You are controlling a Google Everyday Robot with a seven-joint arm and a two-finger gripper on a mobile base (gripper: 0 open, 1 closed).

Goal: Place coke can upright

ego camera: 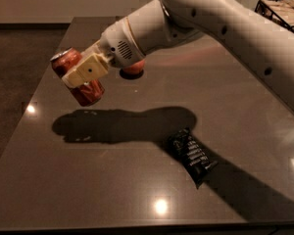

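The coke can, red with a silver end, is held in my gripper above the left part of the dark table. The can is tilted, its silver top pointing up and to the left. The cream fingers are shut across the can's middle. The can hangs clear of the table, with its shadow on the surface below. My white arm reaches in from the upper right.
A red apple sits on the table just behind my wrist, partly hidden by it. A black snack bag lies at the centre right. The table's left edge is close to the can. A black wire basket stands at the far right.
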